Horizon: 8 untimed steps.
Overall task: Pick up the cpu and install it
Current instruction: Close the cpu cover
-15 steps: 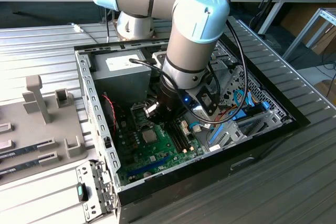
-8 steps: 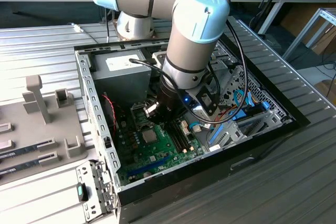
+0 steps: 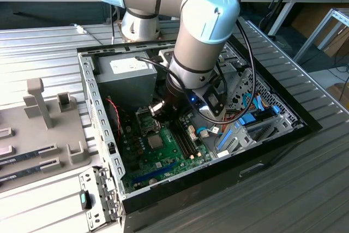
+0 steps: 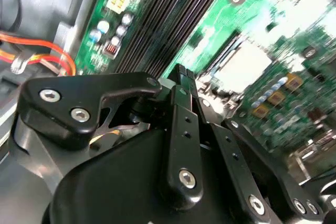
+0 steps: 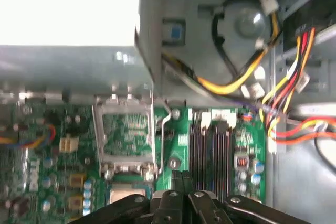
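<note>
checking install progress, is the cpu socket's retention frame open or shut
Open: in the first wrist view the retention frame stands swung up from the motherboard.

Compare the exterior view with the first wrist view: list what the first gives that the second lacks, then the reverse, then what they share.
The exterior view adds the arm's grey-and-blue joints, the ribbed metal table and a grey fixture plate at the exterior view's left of the case. The first wrist view adds a yellow-and-black cable bundle and a white connector. Shared: the green motherboard, its dark memory slots, the metal socket frame and the gripper over the board.
</note>
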Motion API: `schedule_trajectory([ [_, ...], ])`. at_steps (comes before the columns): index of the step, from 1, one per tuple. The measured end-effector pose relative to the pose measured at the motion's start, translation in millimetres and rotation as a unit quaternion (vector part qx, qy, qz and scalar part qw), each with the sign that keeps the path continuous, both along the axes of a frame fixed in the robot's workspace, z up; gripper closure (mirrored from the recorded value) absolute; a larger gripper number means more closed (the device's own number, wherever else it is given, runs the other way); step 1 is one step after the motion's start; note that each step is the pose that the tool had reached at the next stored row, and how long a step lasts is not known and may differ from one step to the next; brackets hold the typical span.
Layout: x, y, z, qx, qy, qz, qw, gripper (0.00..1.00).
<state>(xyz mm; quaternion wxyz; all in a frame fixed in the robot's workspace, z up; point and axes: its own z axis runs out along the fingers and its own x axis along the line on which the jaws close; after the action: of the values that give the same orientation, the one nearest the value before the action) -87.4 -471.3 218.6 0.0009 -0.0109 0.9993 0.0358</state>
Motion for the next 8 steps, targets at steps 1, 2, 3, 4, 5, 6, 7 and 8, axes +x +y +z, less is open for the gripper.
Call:
schedule_trajectory([
  [1, 0.3, 0.9, 0.0, 0.0136, 0.0, 0.0, 0.99991, 0.89],
  [2, 0.7, 1.8, -0.3, 0.0171, -0.0001, 0.0, 0.99985, 0.89],
  [3, 1.4, 3.0, -0.7, 0.0189, 0.0001, 0.001, 0.99982, 0.89],
  [4, 2.7, 5.8, -1.9, 0.0212, 0.0005, 0.003, 0.99977, 0.89],
  [5, 2.9, 7.1, -2.9, 0.0218, 0.0008, 0.007, 0.99973, 0.89],
  [6, 2.9, 7.4, -3.6, 0.0222, 0.0009, 0.012, 0.99969, 0.89],
  [7, 2.8, 7.4, -4.2, 0.0229, 0.0012, 0.021, 0.99952, 0.89],
  [8, 2.9, 7.4, -4.8, 0.0238, 0.0014, 0.031, 0.99922, 0.89],
])
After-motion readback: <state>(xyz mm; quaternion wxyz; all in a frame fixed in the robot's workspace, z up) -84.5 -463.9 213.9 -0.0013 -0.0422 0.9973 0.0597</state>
